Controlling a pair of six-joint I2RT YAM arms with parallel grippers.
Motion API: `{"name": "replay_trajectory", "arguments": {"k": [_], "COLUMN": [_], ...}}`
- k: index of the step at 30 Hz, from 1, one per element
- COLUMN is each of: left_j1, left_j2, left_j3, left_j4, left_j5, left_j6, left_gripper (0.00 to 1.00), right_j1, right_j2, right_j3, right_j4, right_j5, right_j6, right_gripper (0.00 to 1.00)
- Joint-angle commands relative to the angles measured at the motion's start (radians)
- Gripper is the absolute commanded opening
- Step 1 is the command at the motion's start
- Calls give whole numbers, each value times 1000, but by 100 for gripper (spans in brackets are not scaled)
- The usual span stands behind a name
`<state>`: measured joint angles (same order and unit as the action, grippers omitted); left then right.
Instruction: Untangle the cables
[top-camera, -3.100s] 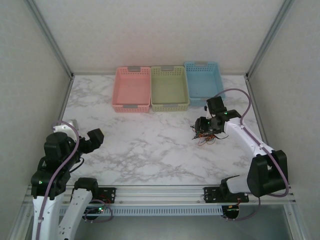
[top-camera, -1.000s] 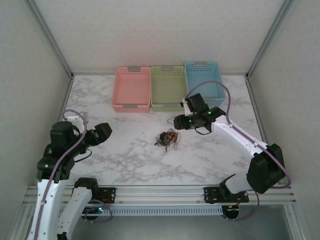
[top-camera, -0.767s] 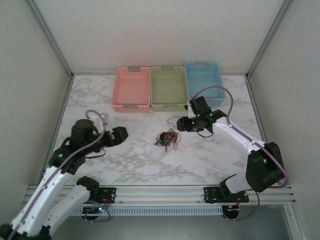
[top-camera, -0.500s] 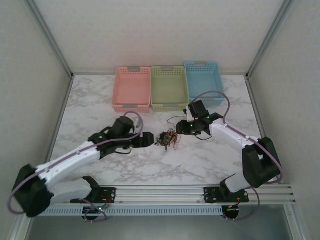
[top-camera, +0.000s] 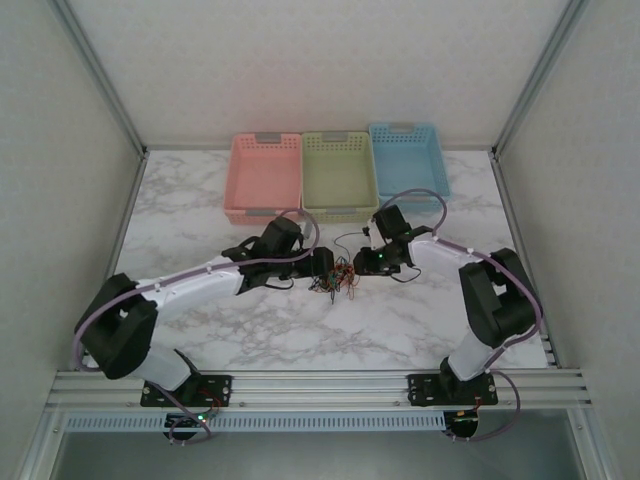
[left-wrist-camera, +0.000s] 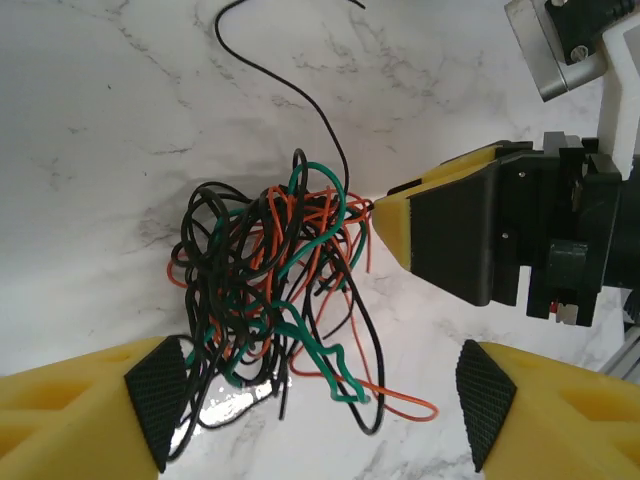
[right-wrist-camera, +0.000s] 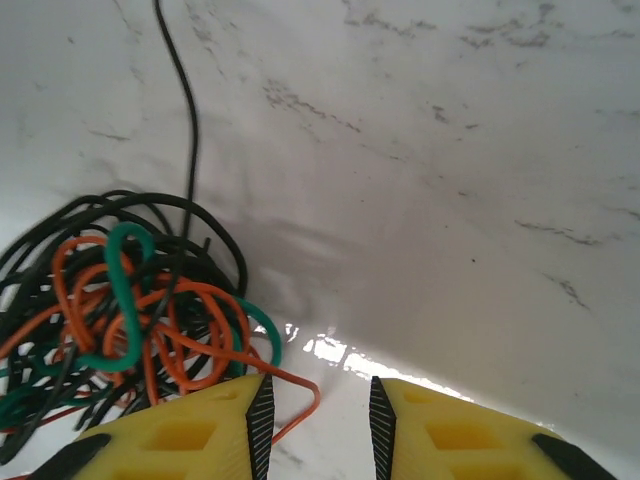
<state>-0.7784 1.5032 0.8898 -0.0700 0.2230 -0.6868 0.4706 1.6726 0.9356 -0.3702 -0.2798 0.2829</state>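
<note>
Cables sit as one tight knot on the marble table, roughly mid-table, on the near side of the green basket and well apart from it; the pink basket and blue basket flank it along the far edge. The bundle is thread-thin wire: mostly black, several orange strands through the middle, and a couple of green ones. All of it is looped over itself, with no clean ends in the core. From the left wrist cam, the bundle shows a green strand ending in a kinked tail at the lower right. An orange loop trails out past it, and one long black strand runs free away from the knot across the bare marble. The right wrist cam shows the same stray black strand, plus a green hook curled over orange loops. The left gripper is at the left side of the knot, jaws spread wide. Its near pad touches the black and green loops, its other pad stands off to the side, and nothing is clamped. The right gripper is just beside the right side of the knot, its jaws parted by a narrow gap. Between the fingertips there is only bare marble, with an orange strand lying right against the left fingertip, not pinched. The two grippers face each other across the bundle, close but apart.
</note>
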Motion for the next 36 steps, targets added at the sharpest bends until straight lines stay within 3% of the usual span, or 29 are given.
{"name": "replay_trajectory", "arguments": {"k": [1,20,28,34,36], "left_j1": [-18,-39,-47,-48,-48], "left_j2": [37,92,94,66,45], "left_j3": [21,-25,-46,-104,-120], "left_j4": [45,58,75,115,112], "left_j5": [15,-7,-9,-9,-17], "left_j6": [-23,-26,-36,-60,-65], "left_gripper": [73,57,52,51,51], "right_j1": [-5,-6,-5,-6,-6], "right_j2": [31,31,33,9,-14], "right_j3": [11,-34,-50,-56,-59], "right_j4": [17,115,152,160,154], "right_j5": [-29,-126,-171,-205,-198], "right_j6": [-45,-46,-46,-42,-36], "right_gripper": [33,33,19,1,0]}}
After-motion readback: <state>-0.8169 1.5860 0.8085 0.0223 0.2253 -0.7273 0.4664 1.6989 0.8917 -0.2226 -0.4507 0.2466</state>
